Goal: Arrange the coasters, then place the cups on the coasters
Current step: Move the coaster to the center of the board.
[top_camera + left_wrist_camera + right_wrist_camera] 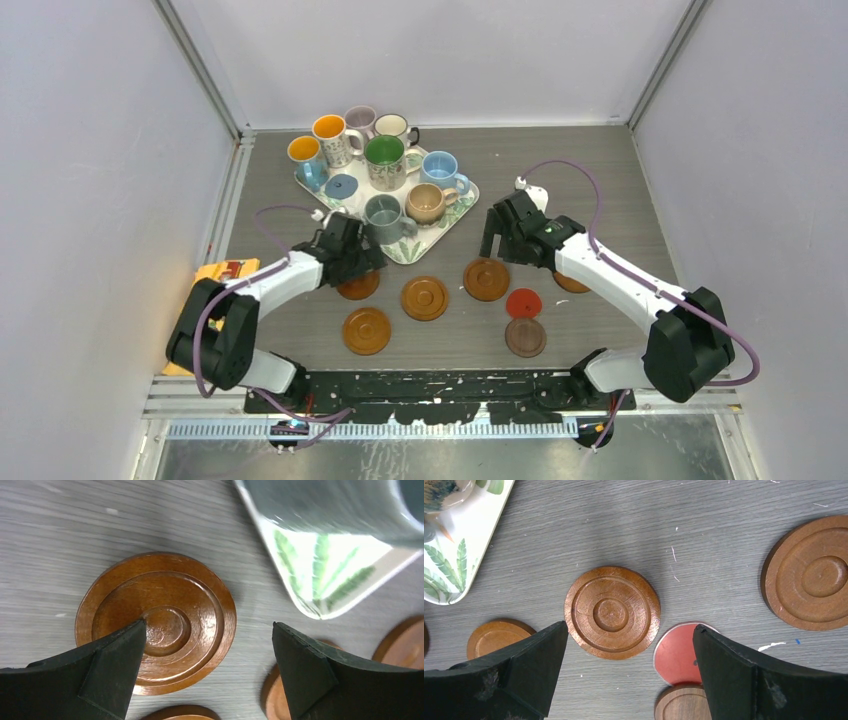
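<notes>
Coaster [165, 605] lies under the gaping left gripper [208, 625], being dragged along; another coaster [611, 612] under the gaping right gripper [630, 626].

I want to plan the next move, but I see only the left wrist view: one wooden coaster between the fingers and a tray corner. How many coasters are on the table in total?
Observer: Seven coasters lie on the table, all in front of the tray.
Operator: Are any cups already on them?
Observer: No. All eight cups stand on the tray.
Operator: What is the right gripper doing?
Observer: The right gripper is open above a wooden coaster beside the thin red one.
</notes>
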Motion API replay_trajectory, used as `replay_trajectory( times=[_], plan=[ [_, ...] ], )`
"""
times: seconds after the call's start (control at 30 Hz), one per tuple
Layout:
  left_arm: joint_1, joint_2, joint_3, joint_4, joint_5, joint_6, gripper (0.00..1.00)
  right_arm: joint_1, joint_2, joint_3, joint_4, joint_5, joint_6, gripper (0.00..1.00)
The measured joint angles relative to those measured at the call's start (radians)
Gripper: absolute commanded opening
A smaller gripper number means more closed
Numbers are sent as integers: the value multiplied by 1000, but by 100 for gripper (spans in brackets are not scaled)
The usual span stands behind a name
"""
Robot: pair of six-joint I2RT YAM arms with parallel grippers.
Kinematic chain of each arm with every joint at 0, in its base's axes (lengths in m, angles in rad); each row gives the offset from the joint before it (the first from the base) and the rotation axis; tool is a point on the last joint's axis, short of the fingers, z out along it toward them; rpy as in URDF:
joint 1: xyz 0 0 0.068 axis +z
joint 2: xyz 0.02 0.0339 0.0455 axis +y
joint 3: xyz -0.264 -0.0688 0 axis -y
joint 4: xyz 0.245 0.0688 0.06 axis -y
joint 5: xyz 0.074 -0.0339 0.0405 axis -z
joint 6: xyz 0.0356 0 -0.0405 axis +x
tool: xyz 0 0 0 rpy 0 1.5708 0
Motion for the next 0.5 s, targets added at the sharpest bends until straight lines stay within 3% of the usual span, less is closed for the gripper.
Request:
replay_trajectory(
  times=[0.23,0.5],
  plan=[
    [179,-79,-48,-84,-47,5,100,0,0,-3,7,-1,-1,100],
    [280,-159,-61,-169,-80,9,100,6,0,-4,14,-13,-8,100]
  ],
)
